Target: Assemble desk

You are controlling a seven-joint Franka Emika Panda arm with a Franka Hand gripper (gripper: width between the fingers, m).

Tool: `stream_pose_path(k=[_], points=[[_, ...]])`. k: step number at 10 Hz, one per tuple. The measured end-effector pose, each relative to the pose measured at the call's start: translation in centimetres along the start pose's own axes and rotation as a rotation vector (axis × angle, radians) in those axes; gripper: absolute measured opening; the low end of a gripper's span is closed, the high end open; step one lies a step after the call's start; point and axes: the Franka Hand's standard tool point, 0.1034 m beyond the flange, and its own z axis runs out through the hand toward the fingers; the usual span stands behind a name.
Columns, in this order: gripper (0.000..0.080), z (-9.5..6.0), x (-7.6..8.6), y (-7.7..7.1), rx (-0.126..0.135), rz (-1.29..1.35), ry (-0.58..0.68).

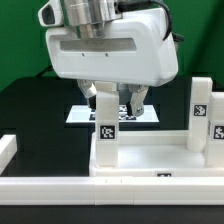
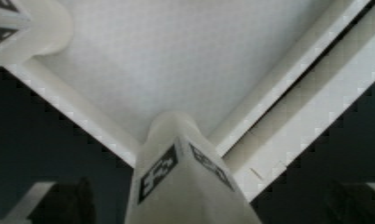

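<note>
The desk top (image 1: 150, 158) is a white rimmed tray lying at the front of the black table. One white tagged leg (image 1: 105, 128) stands upright at its corner on the exterior view's left. A second leg (image 1: 200, 115) stands at the corner on the right. My gripper (image 1: 115, 106) hangs over the left leg, with its fingers down around the leg's upper end. In the wrist view the leg (image 2: 180, 165) rises between my dark fingers (image 2: 63, 202), with a gap on each side. My gripper (image 2: 187, 208) is open. The tray's inner face (image 2: 166, 70) and the other leg (image 2: 13, 35) lie beyond.
The marker board (image 1: 82, 113) lies flat on the black table behind the desk top. A long low white rail (image 1: 60, 190) runs along the front edge. Another short rail piece (image 1: 5, 150) sits at the exterior view's left. A green backdrop stands at the rear.
</note>
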Motion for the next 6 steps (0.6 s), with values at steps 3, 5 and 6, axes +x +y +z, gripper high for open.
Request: stream_pose_path(k=[3,5,6], points=[[0.0649,-1.06,1.19,0.02,-0.031,-0.496,0.034],[0.0537,-0.91,1.1,-0.01,-0.031,-0.44,0.033],[0.0402,-0.9,1.11,0.02,-0.031,-0.433,0.033]])
